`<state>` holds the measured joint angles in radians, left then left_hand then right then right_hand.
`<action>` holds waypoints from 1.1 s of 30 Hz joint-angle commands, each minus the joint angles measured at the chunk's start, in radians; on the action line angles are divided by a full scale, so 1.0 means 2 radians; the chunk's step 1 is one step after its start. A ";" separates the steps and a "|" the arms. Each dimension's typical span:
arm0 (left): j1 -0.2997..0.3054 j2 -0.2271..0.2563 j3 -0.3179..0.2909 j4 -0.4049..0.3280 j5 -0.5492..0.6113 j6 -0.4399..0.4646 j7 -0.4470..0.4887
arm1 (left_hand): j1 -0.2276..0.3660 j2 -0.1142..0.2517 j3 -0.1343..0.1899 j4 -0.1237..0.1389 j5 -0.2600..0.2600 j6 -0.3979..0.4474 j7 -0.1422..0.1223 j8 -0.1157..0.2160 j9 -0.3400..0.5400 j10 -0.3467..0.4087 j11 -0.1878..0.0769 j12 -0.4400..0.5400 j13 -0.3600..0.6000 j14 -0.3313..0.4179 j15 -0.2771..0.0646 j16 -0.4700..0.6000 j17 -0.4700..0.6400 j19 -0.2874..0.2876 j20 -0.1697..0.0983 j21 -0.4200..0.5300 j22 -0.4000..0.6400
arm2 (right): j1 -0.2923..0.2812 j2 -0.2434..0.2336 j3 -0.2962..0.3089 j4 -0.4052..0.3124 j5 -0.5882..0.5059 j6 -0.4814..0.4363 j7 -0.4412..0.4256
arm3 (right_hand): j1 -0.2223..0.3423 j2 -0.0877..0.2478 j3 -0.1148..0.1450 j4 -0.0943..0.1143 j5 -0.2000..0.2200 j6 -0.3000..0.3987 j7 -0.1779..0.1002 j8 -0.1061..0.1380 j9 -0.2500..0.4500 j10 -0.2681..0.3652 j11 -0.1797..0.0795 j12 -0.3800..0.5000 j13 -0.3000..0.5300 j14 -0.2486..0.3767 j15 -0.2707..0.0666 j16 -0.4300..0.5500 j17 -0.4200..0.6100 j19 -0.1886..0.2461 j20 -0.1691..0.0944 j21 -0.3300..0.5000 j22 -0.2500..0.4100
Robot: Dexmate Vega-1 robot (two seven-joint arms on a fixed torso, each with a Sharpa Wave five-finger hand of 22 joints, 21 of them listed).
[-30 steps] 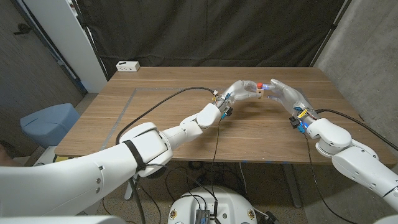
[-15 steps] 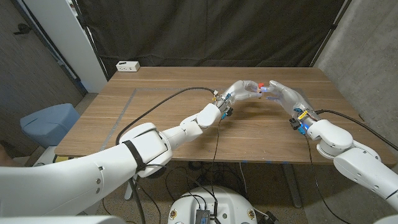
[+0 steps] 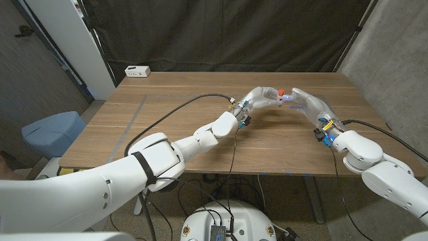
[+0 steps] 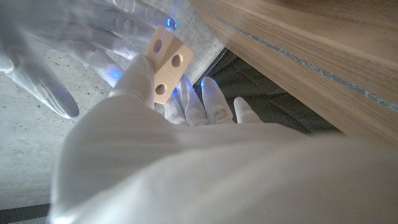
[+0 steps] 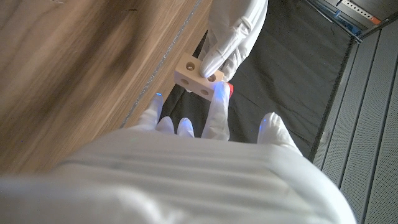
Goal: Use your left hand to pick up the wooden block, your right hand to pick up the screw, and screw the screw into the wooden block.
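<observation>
**Both hands meeting over the table, block and screw together**

From my seat at the controls: the wooden table (image 3: pixel 174 127) takes up most of the head view, and both arms reach in over it toward about 1 o'clock from the table's middle. A black cable (image 3: pixel 167 114) loops across the tabletop along my left arm.

My left hand (image 3: pixel 257 97) is up off the surface with its fingers closed on the wooden block (image 3: pixel 275 98). In the left wrist view the block (image 4: pixel 165 64) is a pale bar with round holes in it, pinched at one end between the fingertips (image 4: pixel 138 71), tilted rather than level.

My right hand (image 3: pixel 304 100) comes in from the 3 o'clock side and meets the block. In the right wrist view its fingers (image 5: pixel 217 102) sit right against the block (image 5: pixel 198 78), and the red-headed screw (image 5: pixel 230 91) peeks out just beside them, touching the block's end. The fingers are open and don't grip the screw; it's held in the block. In the head view the screw (image 3: pixel 281 91) shows as a red dot between the two hands.

Way back at 11 o'clock, a white power strip (image 3: pixel 137 70) lies near the table's far edge.
</observation>
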<state>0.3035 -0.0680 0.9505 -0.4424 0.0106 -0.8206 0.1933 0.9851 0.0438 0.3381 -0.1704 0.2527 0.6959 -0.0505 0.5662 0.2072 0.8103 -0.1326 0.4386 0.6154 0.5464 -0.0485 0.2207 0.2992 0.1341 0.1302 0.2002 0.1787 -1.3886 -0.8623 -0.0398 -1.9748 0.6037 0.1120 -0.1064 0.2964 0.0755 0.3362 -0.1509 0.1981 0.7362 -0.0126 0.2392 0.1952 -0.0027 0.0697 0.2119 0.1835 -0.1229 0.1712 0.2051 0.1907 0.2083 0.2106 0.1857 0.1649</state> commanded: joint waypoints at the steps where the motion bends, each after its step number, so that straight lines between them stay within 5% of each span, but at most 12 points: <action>1: 0.004 0.002 -0.001 -0.007 0.004 0.002 0.002 | -0.008 0.017 0.012 0.008 0.003 0.104 -0.026 0.002 0.001 0.048 -0.042 0.029 0.008 0.001 -0.047 0.001 0.001 0.002 -0.003 0.001 0.001 | -0.025 0.009 0.023 -0.014 -0.016 0.002 -0.031 | 0.003 0.004 0.005 0.000 -0.001 0.008 0.001 -0.001 0.000 0.014 0.005 0.005 0.001 0.011 0.001 0.007 0.001 0.013 -0.002 0.006 0.002; 18: 0.006 0.004 -0.002 -0.014 0.009 0.002 0.003 | -0.008 0.018 0.012 0.008 0.004 0.104 -0.025 0.002 0.001 0.047 -0.041 0.029 0.009 0.001 -0.047 0.001 0.002 0.002 -0.002 0.001 0.001 | -0.019 0.020 0.027 -0.017 -0.030 -0.014 -0.037 | 0.005 -0.001 0.005 -0.001 -0.002 -0.028 -0.007 -0.022 0.000 0.010 0.012 -0.004 0.002 0.017 0.007 0.004 0.000 0.023 0.001 0.004 0.002; 21: 0.007 0.005 -0.003 -0.016 0.010 0.003 0.004 | -0.008 0.017 0.012 0.008 0.004 0.105 -0.025 0.002 0.001 0.047 -0.042 0.029 0.008 0.002 -0.047 0.002 0.001 0.002 -0.003 0.001 0.001 | -0.013 0.016 0.025 -0.015 -0.026 -0.017 -0.026 | 0.004 -0.003 0.004 0.000 -0.003 -0.041 -0.009 -0.026 0.001 0.005 0.013 -0.007 0.002 0.018 0.006 0.003 0.001 0.030 -0.026 0.005 0.002; 25: 0.007 0.005 -0.003 -0.016 0.010 0.002 0.002 | -0.008 0.018 0.012 0.009 0.004 0.105 -0.025 0.002 0.001 0.048 -0.041 0.029 0.008 0.001 -0.047 0.001 0.001 0.002 -0.003 0.001 0.001 | -0.008 0.015 0.021 -0.012 -0.030 -0.017 -0.024 | 0.002 -0.005 0.002 0.001 -0.003 -0.054 -0.012 -0.029 0.001 -0.002 0.015 -0.010 0.002 0.018 0.006 0.002 0.001 0.027 -0.043 0.003 0.002; 33: 0.004 0.003 -0.003 -0.010 0.009 0.001 -0.001 | -0.008 0.018 0.013 0.009 0.004 0.105 -0.025 0.002 0.001 0.047 -0.042 0.029 0.009 0.001 -0.047 0.001 0.001 0.002 -0.003 0.001 0.001 | 0.004 0.014 0.014 -0.005 -0.031 -0.019 -0.017 | -0.001 -0.006 0.000 0.002 -0.004 -0.077 -0.017 -0.031 0.001 -0.026 0.016 -0.016 0.002 0.004 0.006 -0.004 0.003 0.017 -0.048 0.000 0.003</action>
<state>0.3158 -0.0589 0.9460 -0.4710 0.0288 -0.8167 0.1990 0.9850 0.0438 0.3380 -0.1704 0.2545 0.6959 -0.0505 0.5654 0.2072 0.8124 -0.1306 0.4386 0.6153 0.5463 -0.0485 0.2207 0.2990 0.1341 0.1301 0.2002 0.1787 -1.4076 -0.8302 0.0047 -2.0009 0.5478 0.0819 -0.1599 0.2964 0.0754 0.3360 -0.1507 0.1922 0.5960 -0.0485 0.1771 0.1953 -0.0356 0.1034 0.1845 0.1835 -0.1008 0.1807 0.2013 0.1934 0.2502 0.1175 0.1883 0.1649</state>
